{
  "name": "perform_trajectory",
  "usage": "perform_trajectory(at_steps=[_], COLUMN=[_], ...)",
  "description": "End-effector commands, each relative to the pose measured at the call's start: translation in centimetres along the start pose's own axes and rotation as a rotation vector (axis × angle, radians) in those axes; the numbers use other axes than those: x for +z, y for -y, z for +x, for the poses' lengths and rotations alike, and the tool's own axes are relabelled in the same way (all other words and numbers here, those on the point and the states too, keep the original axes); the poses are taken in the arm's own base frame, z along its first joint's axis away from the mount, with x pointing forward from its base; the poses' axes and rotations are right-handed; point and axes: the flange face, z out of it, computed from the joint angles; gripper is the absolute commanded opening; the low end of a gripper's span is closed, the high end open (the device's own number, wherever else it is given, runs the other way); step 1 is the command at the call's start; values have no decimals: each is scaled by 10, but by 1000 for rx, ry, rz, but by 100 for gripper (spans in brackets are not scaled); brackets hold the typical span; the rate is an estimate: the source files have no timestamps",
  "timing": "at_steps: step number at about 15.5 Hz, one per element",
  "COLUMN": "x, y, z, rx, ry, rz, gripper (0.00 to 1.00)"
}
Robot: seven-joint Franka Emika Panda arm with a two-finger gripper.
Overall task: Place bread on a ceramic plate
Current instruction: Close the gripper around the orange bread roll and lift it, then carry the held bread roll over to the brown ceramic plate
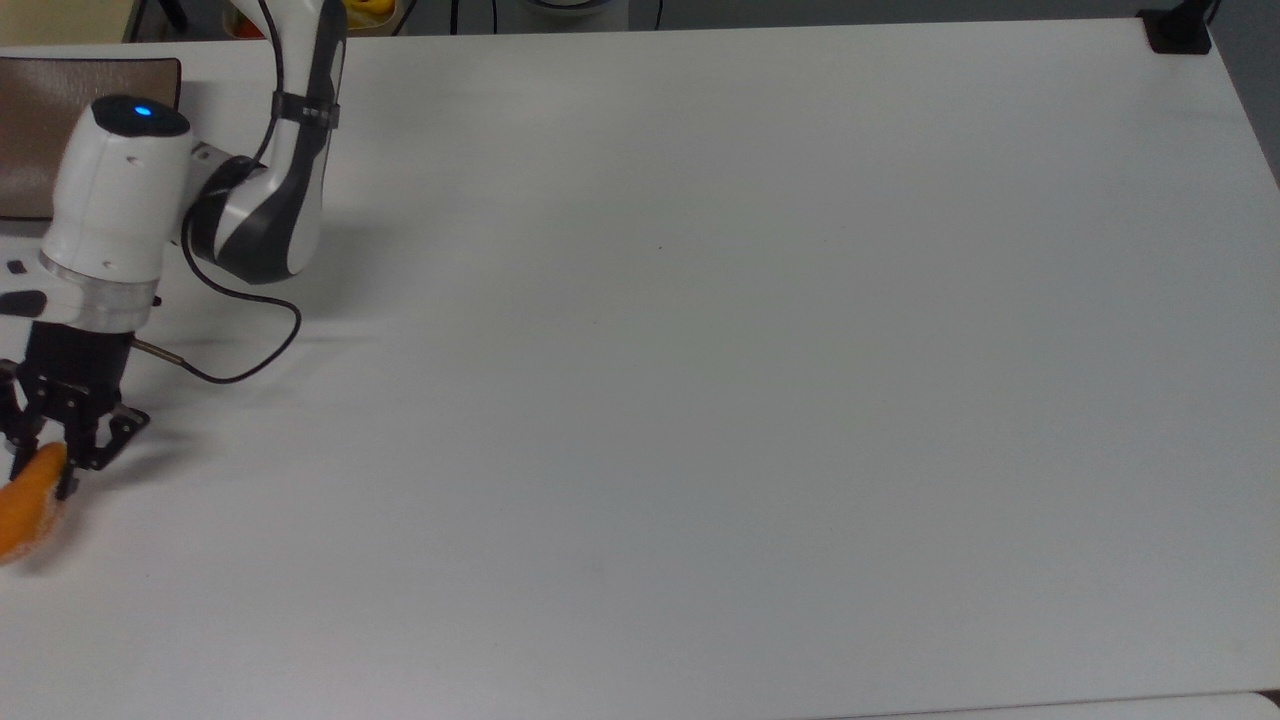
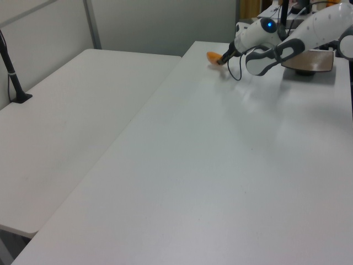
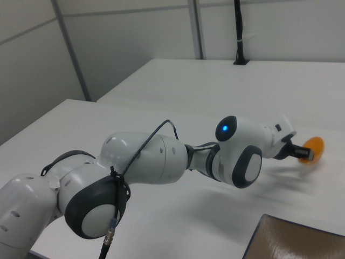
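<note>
Pincer (image 1: 38, 462) of mine pinches one end of the bread (image 1: 22, 512) (lifted, I judge, off the table (image 1: 700, 350)) to carry it toward the plate (image 1: 40, 120).

The top view looks straight down on the white table (image 1: 700, 350), arm at the top view's left. The left view looks along the table from its far end (low and distant). The right view sits close behind the arm (image 3: 145, 162). All share the bread (image 1: 22, 500).
</note>
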Motion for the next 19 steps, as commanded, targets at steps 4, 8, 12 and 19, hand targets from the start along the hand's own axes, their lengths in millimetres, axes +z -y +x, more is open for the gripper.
perform_trajectory(at_steps=[4,8,12,19], x=[-78,-120,-149,-208], y=[-29,-49,-59,-87], z=[28,22,7,2], rx=[-3,24,29,61], ry=[-6,54,131,342], rz=[30,32,27,8], gripper=[40,40,40,40])
